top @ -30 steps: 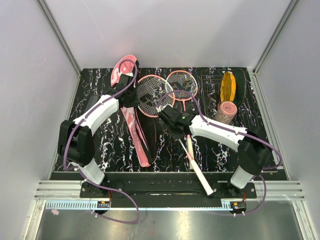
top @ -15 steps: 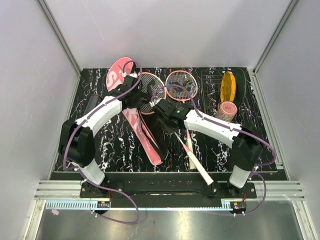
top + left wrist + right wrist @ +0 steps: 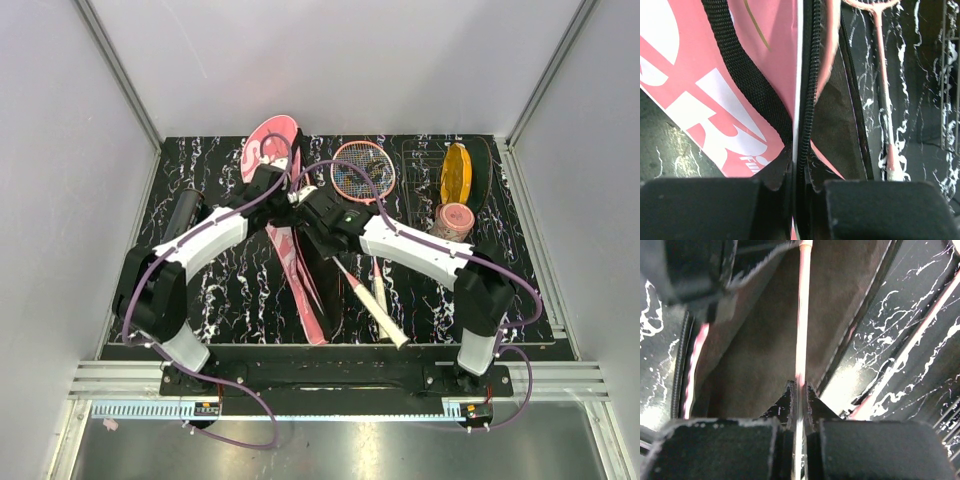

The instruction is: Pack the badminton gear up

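Observation:
My left gripper (image 3: 283,193) is shut on the zipper edge of the long pink cover (image 3: 272,148) and holds its mouth open; the left wrist view shows the fingers closed on that edge (image 3: 797,150), with the cover's (image 3: 715,95) white lettering beside it. My right gripper (image 3: 318,213) is shut on the thin shaft of one racket (image 3: 372,305). In the right wrist view (image 3: 800,390) the shaft (image 3: 803,315) runs into the cover's dark inside, and its head is hidden. The second racket (image 3: 362,170) lies on the table beside it. The black tube (image 3: 186,210) lies at the left. No shuttlecocks show.
A yellow oval disc (image 3: 457,174) lies on a dark pad at the back right, with a small pinkish cup (image 3: 452,222) in front of it. Grey walls enclose the black marbled table (image 3: 230,290) on three sides.
My left gripper has swung the cover's head to the right and opened it. My right gripper has moved left and back, carrying the racket's head into the cover.

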Robot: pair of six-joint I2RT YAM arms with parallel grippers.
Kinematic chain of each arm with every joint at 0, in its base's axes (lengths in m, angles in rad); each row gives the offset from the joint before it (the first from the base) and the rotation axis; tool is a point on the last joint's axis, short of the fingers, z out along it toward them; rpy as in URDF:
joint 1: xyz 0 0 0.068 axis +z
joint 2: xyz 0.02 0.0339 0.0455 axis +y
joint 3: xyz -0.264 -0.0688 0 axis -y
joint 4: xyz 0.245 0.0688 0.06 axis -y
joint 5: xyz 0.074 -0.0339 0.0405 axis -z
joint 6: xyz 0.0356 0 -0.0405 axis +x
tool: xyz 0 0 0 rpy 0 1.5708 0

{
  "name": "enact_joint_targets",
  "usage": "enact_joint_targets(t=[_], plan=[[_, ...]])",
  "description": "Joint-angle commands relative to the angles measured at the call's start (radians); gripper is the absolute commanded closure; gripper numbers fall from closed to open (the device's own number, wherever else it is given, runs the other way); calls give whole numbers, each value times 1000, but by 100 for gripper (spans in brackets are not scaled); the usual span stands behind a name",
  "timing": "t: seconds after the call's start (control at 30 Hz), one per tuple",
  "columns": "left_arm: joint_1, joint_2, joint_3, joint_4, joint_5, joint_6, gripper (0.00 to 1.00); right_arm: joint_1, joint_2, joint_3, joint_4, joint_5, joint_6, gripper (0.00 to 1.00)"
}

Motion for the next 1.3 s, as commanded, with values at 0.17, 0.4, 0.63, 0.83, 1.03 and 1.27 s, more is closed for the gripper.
enact_joint_targets(t=[0.17, 0.4, 0.63, 0.83, 1.03, 1.27], plan=[[-15, -158, -119, 248, 204, -121, 100, -34, 3, 8, 369, 0, 155, 100], [-15, -204, -105, 224, 218, -127, 100, -65, 17, -35, 575, -2, 178, 100], [-14, -207, -96, 217, 239, -124, 100, -66, 21, -44, 633, 21, 141, 100], [-17, -224, -93, 256, 288, -138, 100, -66, 15, -36, 663, 99, 29, 100], [-15, -263, -119, 300, 277, -130, 100, -65, -3, -62, 692, 168, -40, 100], [-17, -347, -370, 504, 188, -187, 100, -54, 38, -53, 729, 190, -23, 100]])
